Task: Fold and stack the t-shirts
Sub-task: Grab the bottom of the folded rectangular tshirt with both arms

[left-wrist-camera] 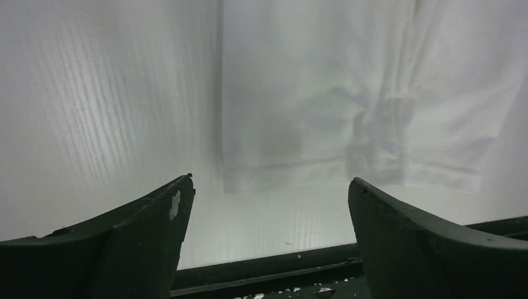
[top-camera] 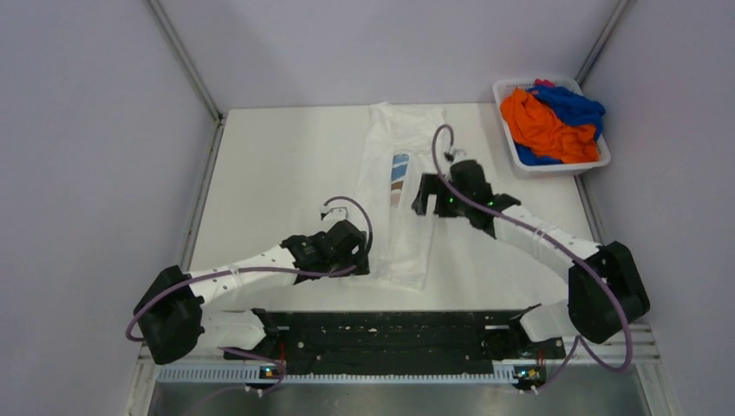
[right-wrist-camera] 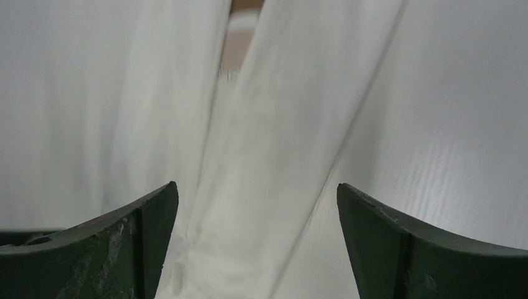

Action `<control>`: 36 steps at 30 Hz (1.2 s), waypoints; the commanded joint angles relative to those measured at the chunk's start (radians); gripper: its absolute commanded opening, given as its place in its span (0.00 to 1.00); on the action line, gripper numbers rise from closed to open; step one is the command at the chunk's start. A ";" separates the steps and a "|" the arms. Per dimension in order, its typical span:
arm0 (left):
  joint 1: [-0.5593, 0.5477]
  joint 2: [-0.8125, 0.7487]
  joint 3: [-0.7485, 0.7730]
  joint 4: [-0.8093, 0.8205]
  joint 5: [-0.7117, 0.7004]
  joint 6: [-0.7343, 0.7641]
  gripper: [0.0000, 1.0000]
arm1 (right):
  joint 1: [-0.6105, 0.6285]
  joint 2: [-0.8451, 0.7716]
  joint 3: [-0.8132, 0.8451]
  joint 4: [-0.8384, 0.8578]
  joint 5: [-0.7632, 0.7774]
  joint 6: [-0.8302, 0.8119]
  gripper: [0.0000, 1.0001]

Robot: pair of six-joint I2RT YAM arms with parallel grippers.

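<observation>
The white t-shirt (top-camera: 407,247) lies in a long narrow strip down the table's middle, both sides folded in, with its blue and brown print (top-camera: 400,178) showing in the gap. My left gripper (top-camera: 362,258) is open and empty at the strip's near left corner. In the left wrist view (left-wrist-camera: 269,187) the shirt's hem (left-wrist-camera: 348,174) lies just ahead of its fingers. My right gripper (top-camera: 425,198) is open and empty over the strip's right side. In the right wrist view (right-wrist-camera: 256,193) the folded cloth (right-wrist-camera: 280,143) lies between its fingers.
A white plastic basket (top-camera: 600,157) at the back right holds an orange shirt (top-camera: 542,126), a blue shirt (top-camera: 574,104) and a bit of pink-red cloth (top-camera: 543,84). The black base rail (top-camera: 390,334) runs along the near edge. Walls close the table's sides.
</observation>
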 commanded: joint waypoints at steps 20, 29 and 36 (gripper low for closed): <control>0.041 0.105 -0.075 0.030 -0.014 -0.022 0.23 | 0.495 -0.200 -0.436 -0.111 -0.002 0.341 0.70; 0.041 0.113 -0.077 0.041 0.027 -0.037 0.00 | 0.524 -0.162 -0.477 -0.030 0.092 0.401 0.47; 0.041 0.060 -0.096 0.011 0.065 -0.046 0.00 | 0.530 -0.167 -0.505 -0.071 0.084 0.418 0.00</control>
